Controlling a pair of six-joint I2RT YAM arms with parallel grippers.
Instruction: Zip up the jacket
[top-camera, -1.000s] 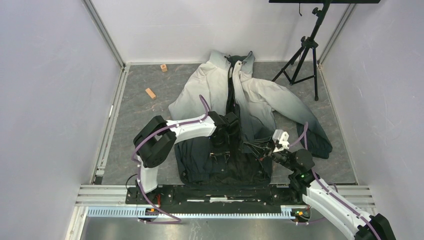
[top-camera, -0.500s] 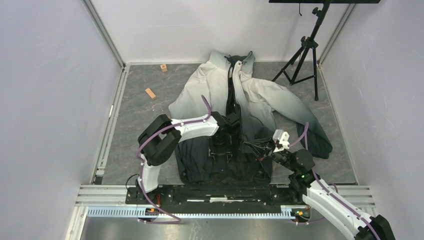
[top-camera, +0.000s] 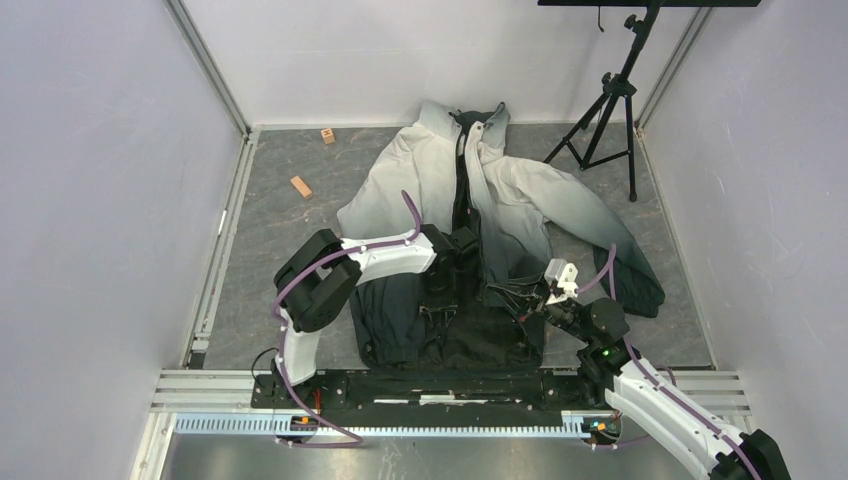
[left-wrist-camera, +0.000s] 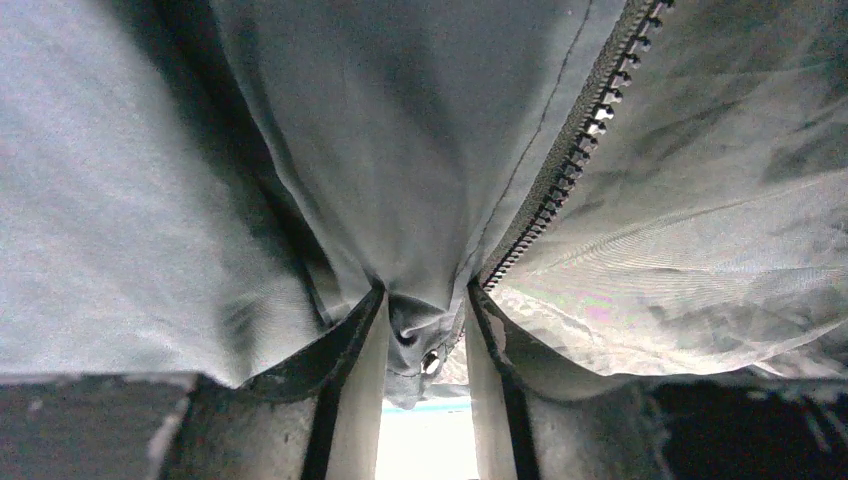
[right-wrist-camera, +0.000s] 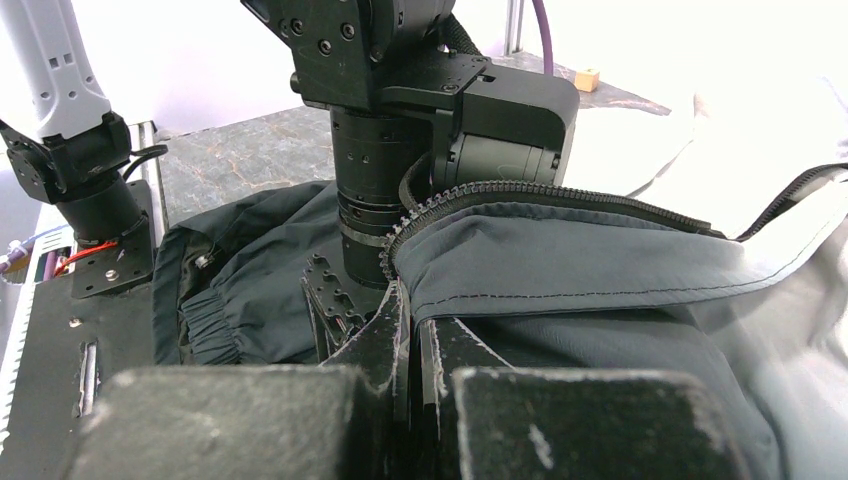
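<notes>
Scene: jacket (top-camera: 515, 195) spread on grey table (top-camera: 280, 235), front open | left gripper (left-wrist-camera: 420, 345) partly open around a fabric fold beside zipper teeth (left-wrist-camera: 572, 160) | right gripper (right-wrist-camera: 412, 345) clamped on toothed edge

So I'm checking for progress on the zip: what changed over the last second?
Little. The left arm swung its elbow slightly toward the jacket. The left claw remains at the lower zipper with a fold between its fingers. The right claw stays shut on the jacket's edge. The jacket lies as before.
</notes>
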